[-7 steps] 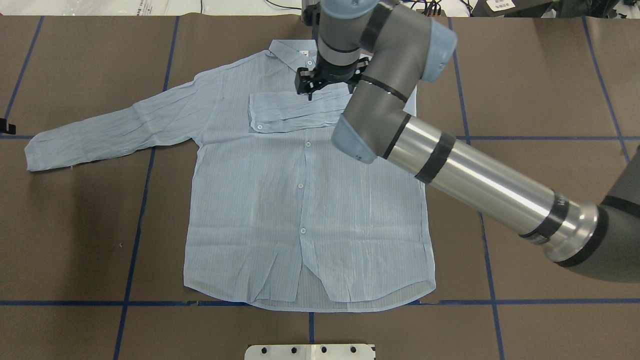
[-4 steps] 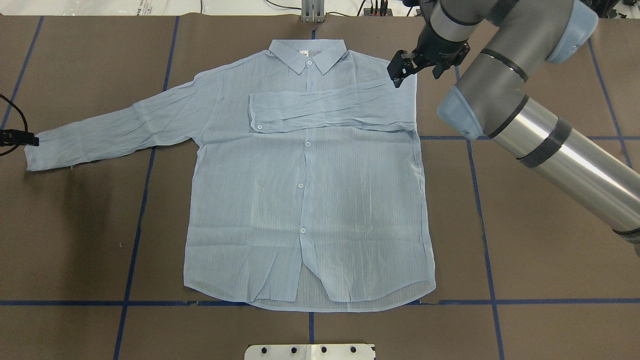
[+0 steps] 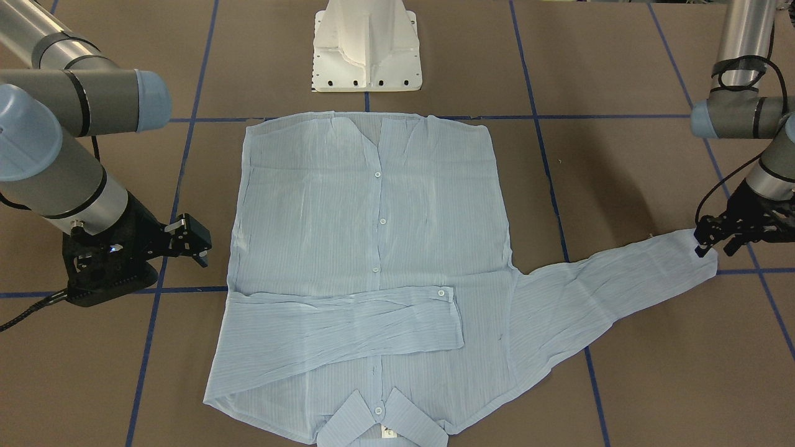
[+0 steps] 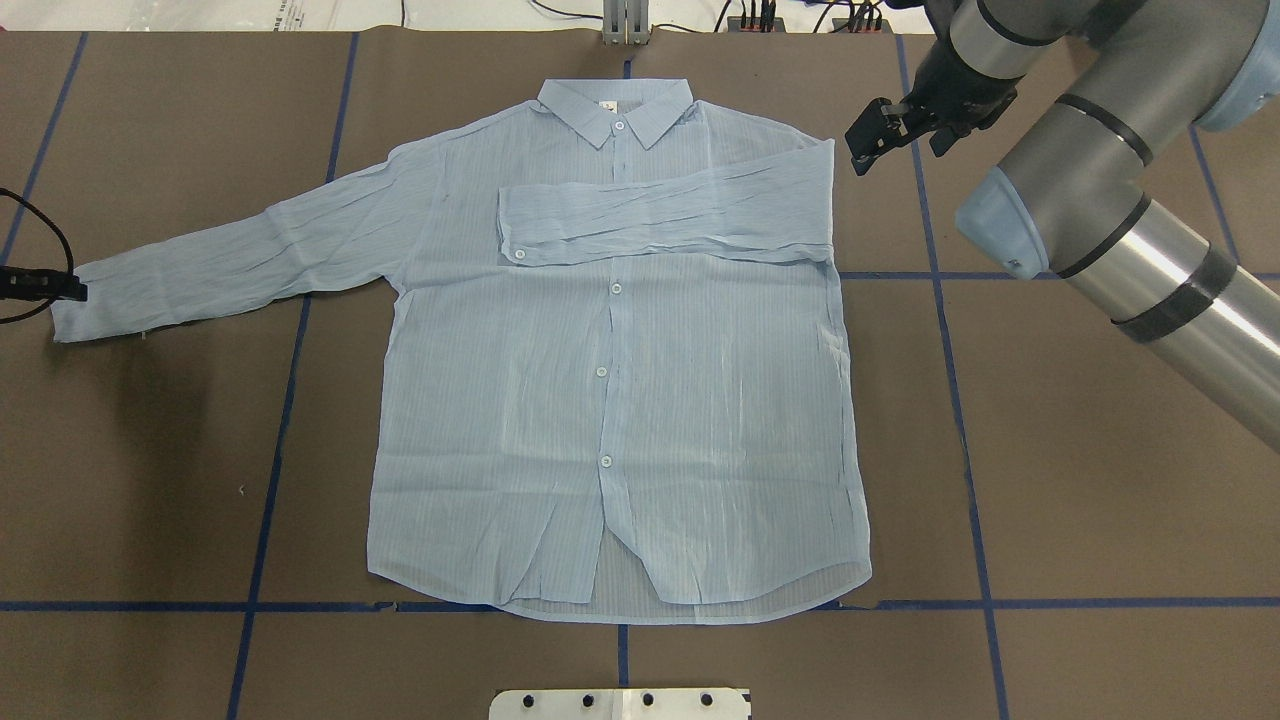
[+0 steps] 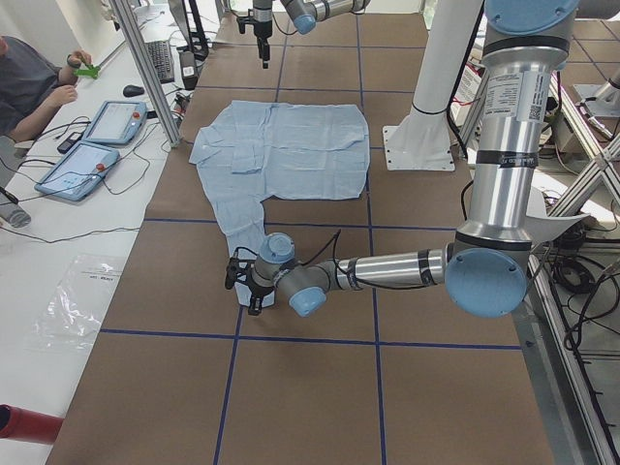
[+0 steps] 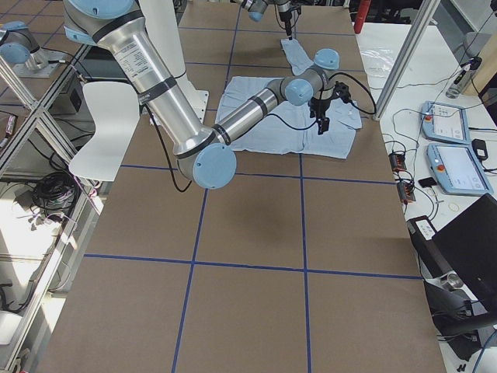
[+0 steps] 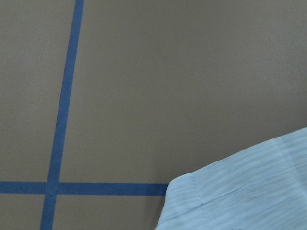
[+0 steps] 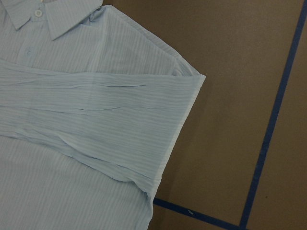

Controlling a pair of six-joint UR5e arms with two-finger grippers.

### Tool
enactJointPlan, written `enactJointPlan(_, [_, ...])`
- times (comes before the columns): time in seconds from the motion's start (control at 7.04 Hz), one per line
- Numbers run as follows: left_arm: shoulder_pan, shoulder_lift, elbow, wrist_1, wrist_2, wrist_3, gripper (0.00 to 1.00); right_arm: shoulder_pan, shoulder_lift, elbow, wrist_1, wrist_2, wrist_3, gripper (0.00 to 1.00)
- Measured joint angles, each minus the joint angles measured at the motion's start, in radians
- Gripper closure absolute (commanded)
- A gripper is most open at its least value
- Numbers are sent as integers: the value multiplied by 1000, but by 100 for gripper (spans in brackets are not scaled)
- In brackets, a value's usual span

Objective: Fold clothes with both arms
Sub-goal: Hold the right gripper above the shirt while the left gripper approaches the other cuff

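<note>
Overhead view of a pale-blue button-up shirt lying flat, buttons up, in the middle of a brown table. Its collar is at 12 o'clock and its hem at 6.

1 sleeve is already folded across the chest, with its buttoned end past the button line, toward the opposite armpit. The other sleeve lies outstretched toward 9 o'clock.

The right gripper hovers off the shoulder at 2 o'clock, fingers parted and empty, clear of the cloth. The left gripper sits over the outstretched sleeve's cuff at 9 o'clock. Its fingers look spread, and the cuff lies flat, not lifted.

As a judgement, 1 of 2 sleeve folds is done. The second sleeve and the folding of the body are left, so the task is under halfway.
</note>
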Motion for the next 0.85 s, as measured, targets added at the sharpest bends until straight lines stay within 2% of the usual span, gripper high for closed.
enactJointPlan(0.14, [5,-7,11,0,0,0,47,0,-2,0,0,-1,0,0])
enactJointPlan(0.43, [9,-13,18,1,0,1,50,2,-2,2,0,-1,-1,0])
enactJointPlan(0.85, [9,-12,14,7,-11,35,50,4,-3,1,1,1,-1,0])
